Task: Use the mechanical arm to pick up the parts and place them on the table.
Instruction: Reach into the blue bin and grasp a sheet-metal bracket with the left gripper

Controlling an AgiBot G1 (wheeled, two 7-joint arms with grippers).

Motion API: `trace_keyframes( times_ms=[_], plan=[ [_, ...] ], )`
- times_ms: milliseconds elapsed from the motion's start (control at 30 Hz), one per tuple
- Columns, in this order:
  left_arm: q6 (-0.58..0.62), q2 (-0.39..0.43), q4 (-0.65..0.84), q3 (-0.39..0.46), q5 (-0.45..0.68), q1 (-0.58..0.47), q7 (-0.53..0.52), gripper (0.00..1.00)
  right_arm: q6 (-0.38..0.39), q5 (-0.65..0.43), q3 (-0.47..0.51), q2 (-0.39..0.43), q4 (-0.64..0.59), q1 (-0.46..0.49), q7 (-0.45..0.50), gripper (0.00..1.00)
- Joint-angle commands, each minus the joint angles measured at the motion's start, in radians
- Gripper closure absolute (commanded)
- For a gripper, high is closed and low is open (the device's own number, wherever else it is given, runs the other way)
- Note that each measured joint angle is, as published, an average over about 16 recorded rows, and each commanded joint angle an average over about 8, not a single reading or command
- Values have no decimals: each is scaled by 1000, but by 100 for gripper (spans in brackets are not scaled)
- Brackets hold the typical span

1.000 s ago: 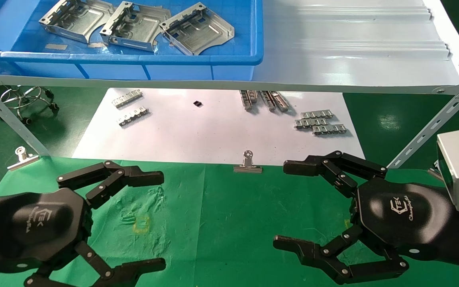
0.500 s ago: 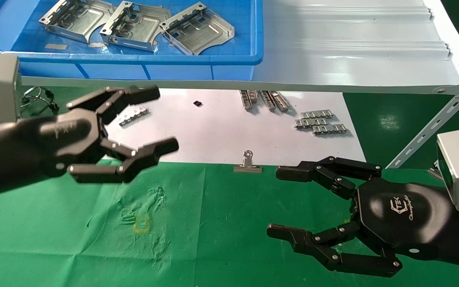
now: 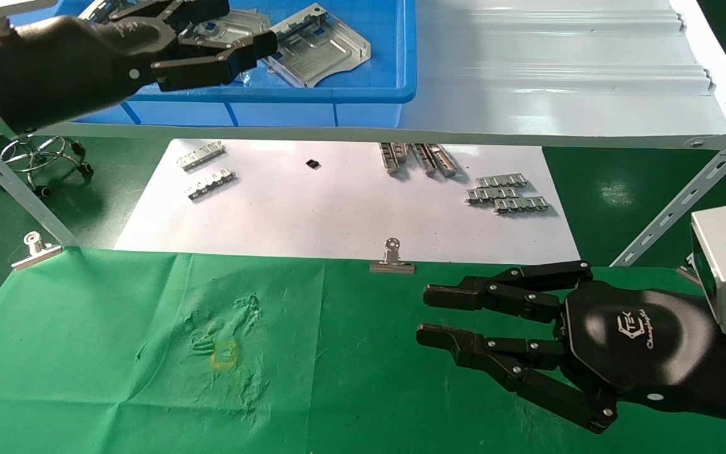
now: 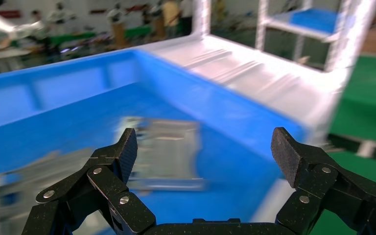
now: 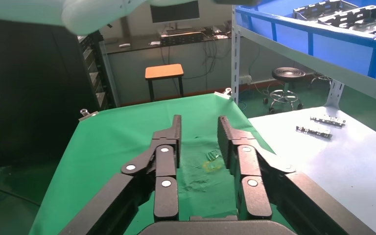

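Left arm up at the bin, right arm low over the bench

Head view: the left gripper [image 3: 224, 34] has risen from the green bench [image 3: 117, 378] to the blue bin [image 3: 338, 94], fingers wide over the shiny, rimmed parts [image 3: 319, 47] (nothing held); the right gripper [image 3: 429, 315] has narrowed. Left wrist view: one part [image 4: 169, 154] lies blurred between the fingers [image 4: 127, 147]. Right wrist view: fingers [image 5: 169, 142] nearly parallel above the cloth.

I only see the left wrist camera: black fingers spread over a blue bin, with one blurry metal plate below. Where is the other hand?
Observer: The right gripper is over the green table, holding nothing.
Operator: Is it open?
Observer: Only slightly; a narrow gap separates its fingers.
Operator: Are there more plates up here?
Observer: The head view shows at least two parts by the left gripper; the arm hides anything beyond.
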Motion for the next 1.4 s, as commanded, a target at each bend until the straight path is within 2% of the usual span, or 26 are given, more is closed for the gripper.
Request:
trace_keyframes(
  times_ms=[33,333,367,467,533,633,700,800,1400],
  plan=[
    [-24,26,80,26,52,-72,0,0,0,0,0,0,0,0,0,100],
    [-142,126,374,106,198,-272,35,0,0,0,0,0,0,0,0,100],
    [-160,135,398,111,208,-287,40,2,0,0,0,0,0,0,0,100],
    [-211,159,459,124,233,-323,52,24,0,0,0,0,0,0,0,100],
    [-244,173,493,129,245,-340,55,43,0,0,0,0,0,0,0,100],
    [-286,190,531,137,258,-358,57,76,0,0,0,0,0,0,0,100],
    [-309,201,550,141,265,-365,59,88,0,0,0,0,0,0,0,100],
    [-334,214,571,147,275,-371,65,98,0,0,0,0,0,0,0,100],
    [-366,238,626,173,312,-385,63,100,0,0,0,0,0,0,0,100]
  ],
)
